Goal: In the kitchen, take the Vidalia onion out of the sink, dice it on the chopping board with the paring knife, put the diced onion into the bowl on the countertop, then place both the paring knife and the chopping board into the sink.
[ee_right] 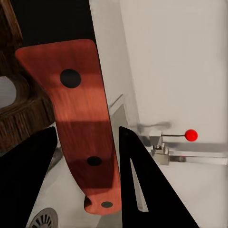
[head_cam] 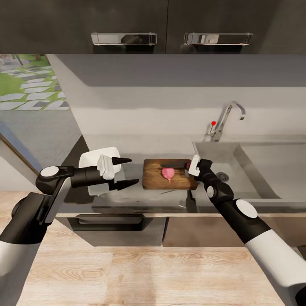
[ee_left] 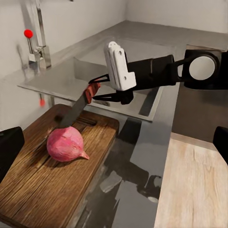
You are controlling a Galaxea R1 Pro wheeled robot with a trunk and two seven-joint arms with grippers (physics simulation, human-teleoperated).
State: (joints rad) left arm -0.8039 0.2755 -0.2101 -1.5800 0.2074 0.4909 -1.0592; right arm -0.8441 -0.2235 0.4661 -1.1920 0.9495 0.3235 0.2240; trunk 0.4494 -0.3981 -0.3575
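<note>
While the right gripper (ee_left: 97, 90) holds the paring knife (ee_left: 76, 107) by its reddish wooden handle, fingers closed on both sides of it, the dark blade slopes down toward the Vidalia onion (head_cam: 168, 173). The onion lies whole, pink and still with its small tail, on the middle of the chopping board (head_cam: 154, 180), and the blade tip is just beside it on the far side; I cannot tell if it already touches.

The step in hand seems to be the first cut. To do it well, I think the blade should come over the middle of the onion and press straight down, slowly, because the onion is round and nothing holds it (it may roll toward the near edge of the board). The left gripper (head_cam: 126, 172) hovers over the counter (head_cam: 140, 197) left of the board, fingers wide open and holding nothing, so it could steady the onion or the board.

I count one onion, one knife, one board, and one white bowl (head_cam: 91, 160), which stands on the counter left of the board, partly behind the left gripper. The sink (head_cam: 255, 170) lies right of the board, with one tap (head_cam: 227, 117).
</note>
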